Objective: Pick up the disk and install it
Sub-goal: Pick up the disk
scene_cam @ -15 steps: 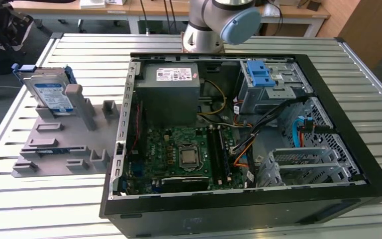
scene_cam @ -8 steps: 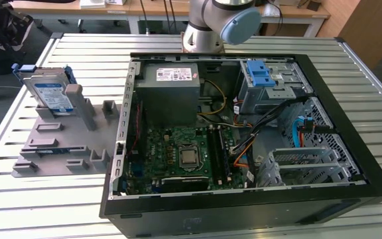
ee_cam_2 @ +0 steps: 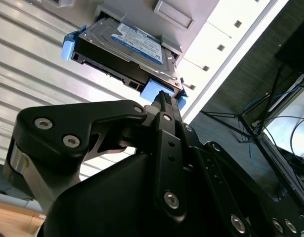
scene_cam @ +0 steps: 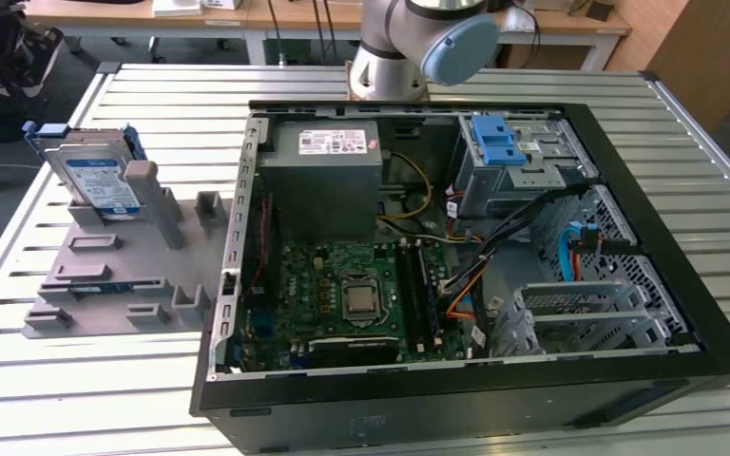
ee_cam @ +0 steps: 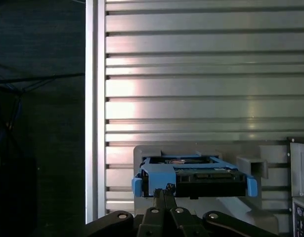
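The disk (scene_cam: 96, 176), a silver drive with a blue-and-white label and a blue bracket, stands on edge in a grey slotted holder (scene_cam: 111, 275) at the exterior view's left, beside the open computer case (scene_cam: 669, 375). Both wrist views show the disk (ee_cam_2: 137, 44) (ee_cam: 196, 173) beyond my gripper (ee_cam_2: 164, 96) (ee_cam: 164, 190). The black fingers are pressed together with nothing between them. Their tips line up with the disk's blue bracket corner. I cannot tell whether they touch it.
Inside the case are a grey power-supply box (scene_cam: 327, 176), a motherboard (scene_cam: 339, 294), loose cables and a silver cage with a blue latch (scene_cam: 511, 152). The arm's base (scene_cam: 391, 57) stands behind the case. The ribbed metal table (scene_cam: 86, 380) ends close to the holder's left.
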Tool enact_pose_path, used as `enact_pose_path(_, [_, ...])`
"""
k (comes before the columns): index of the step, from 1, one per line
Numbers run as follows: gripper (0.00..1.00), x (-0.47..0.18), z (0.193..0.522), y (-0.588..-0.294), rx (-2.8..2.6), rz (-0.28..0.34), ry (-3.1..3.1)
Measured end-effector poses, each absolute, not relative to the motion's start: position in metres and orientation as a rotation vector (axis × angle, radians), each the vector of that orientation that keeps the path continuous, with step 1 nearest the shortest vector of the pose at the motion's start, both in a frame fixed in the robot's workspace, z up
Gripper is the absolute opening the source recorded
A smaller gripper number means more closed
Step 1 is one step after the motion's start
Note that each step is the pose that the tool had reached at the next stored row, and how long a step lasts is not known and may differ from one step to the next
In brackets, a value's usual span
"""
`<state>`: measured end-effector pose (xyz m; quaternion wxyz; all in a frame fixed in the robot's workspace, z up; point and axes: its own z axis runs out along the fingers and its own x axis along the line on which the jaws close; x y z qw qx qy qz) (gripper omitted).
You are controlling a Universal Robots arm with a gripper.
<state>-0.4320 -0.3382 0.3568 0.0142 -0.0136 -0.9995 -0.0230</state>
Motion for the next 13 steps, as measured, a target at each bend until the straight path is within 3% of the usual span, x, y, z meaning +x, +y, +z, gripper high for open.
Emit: enact_pose_path(13, [0.11, -0.432, 0.3568, -0.3382, -0.006, -0.071, -3.112])
